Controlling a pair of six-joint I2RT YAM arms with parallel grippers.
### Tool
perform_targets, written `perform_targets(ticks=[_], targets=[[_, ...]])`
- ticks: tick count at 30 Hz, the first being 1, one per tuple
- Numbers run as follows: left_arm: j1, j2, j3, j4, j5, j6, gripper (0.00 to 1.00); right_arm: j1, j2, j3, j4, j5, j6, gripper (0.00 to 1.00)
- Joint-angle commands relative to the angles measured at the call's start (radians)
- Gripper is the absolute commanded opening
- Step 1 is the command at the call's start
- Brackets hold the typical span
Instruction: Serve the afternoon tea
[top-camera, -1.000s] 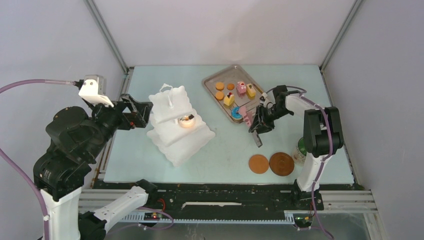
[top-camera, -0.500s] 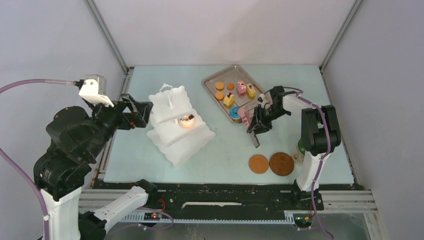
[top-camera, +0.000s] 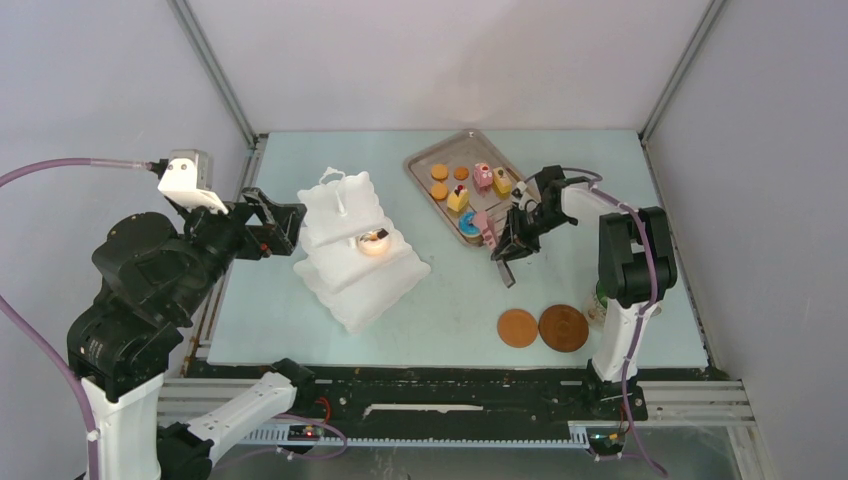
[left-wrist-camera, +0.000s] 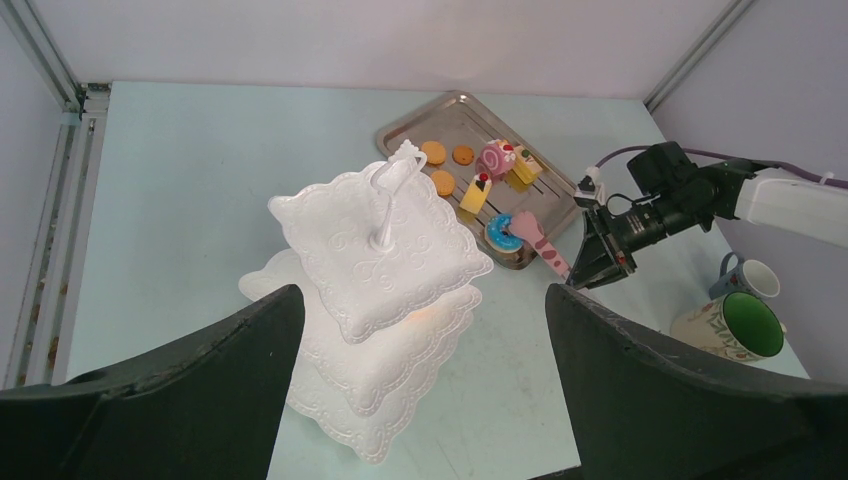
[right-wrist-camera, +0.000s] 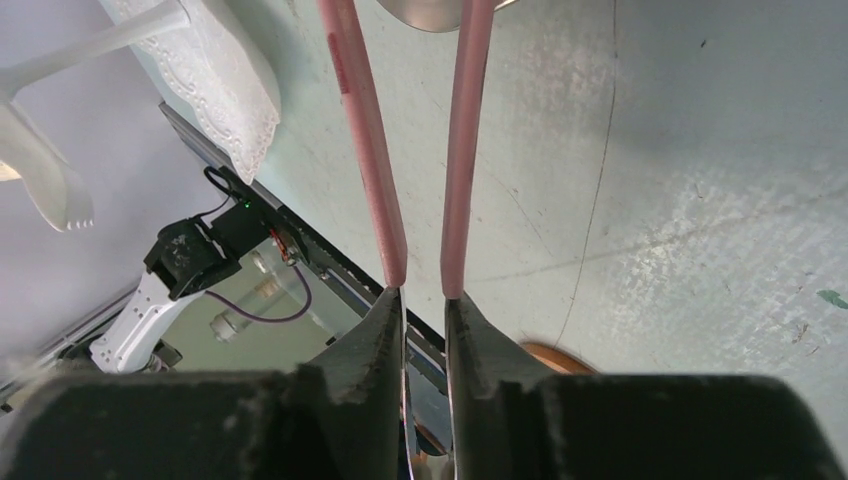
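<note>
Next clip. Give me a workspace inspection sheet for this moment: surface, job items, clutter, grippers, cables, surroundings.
Surface: pale green table, lightly scuffed.
Job's things: white three-tier stand upright, one pastry below its top tier; biscuits, cake slices and blue doughnut on the silver tray; two brown coasters near the front; green-lined mug and small white cup by the right arm's base.
Clutter: nothing seen.
Grippers: left gripper open, empty, facing the stand; right gripper shut on pink tongs at the tray's near edge.
Cables: purple hose on the left arm; purple cable on the right arm.
Surroundings: plain walls, metal frame posts.
</note>
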Motion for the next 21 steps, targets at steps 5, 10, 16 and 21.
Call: perform_targets(ticks=[5, 10, 16, 21], targets=[[0.0, 0.006, -0.002, 0.026, 0.007, 0.021, 0.98, -0.003, -0.043, 0.048, 0.009, -0.001, 0.025, 0.04], [0.0, 0.01, 0.001, 0.03, 0.011, 0.021, 0.99, -0.012, -0.111, 0.048, -0.007, -0.004, 0.025, 0.0], [-0.002, 0.007, -0.003, 0.024, 0.004, 0.021, 0.99, -0.013, -0.233, 0.042, -0.08, 0.014, -0.019, 0.0], [-0.002, 0.015, 0.004, 0.015, -0.004, 0.019, 0.99, 0.039, -0.344, 0.005, -0.12, 0.004, 0.007, 0.0]])
